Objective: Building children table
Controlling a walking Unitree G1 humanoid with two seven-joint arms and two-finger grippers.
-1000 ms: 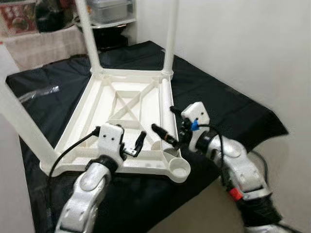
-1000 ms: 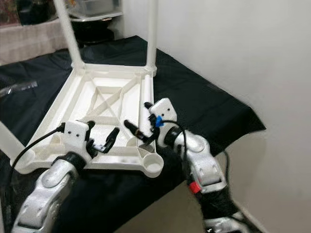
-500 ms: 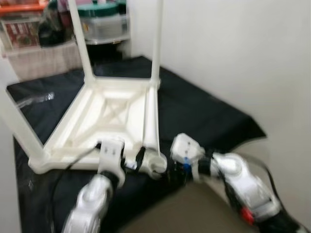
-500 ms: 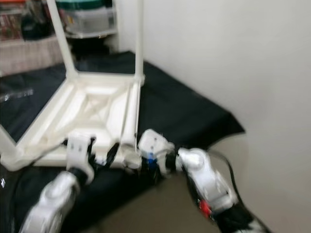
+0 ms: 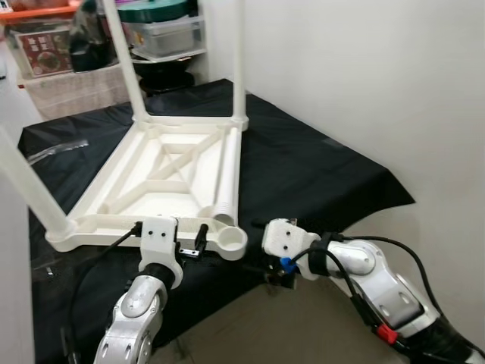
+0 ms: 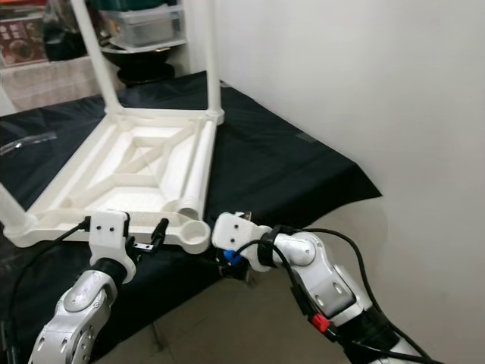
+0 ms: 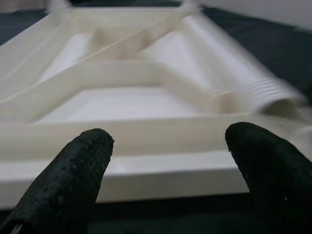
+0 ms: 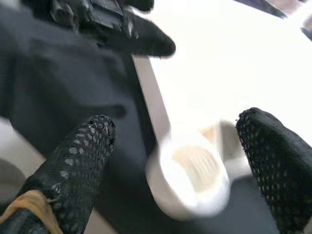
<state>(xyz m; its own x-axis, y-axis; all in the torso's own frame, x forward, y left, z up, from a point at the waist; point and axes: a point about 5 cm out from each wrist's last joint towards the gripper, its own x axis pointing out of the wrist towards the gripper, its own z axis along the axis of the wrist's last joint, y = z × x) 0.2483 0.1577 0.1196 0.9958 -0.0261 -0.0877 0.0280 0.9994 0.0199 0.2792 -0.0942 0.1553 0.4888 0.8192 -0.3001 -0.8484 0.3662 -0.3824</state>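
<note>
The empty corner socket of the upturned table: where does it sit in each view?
Left eye: empty corner socket, lower centre, at the near corner.
Right eye, lower left of centre.
Left wrist: frame's right end, blurred; socket not clear.
Right wrist, lower centre, between the fingers.
Shared landmark: loose ribbed leg behind it.

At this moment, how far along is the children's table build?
Three legs stand in the upside-down white tabletop. The near corner socket is open with no leg in it, and a loose white tube, probably the fourth leg, lies along the frame's right side. Both pincers are open: left pincer at the near edge, right pincer facing the socket. Left: seat that leg, flip the table.
</note>
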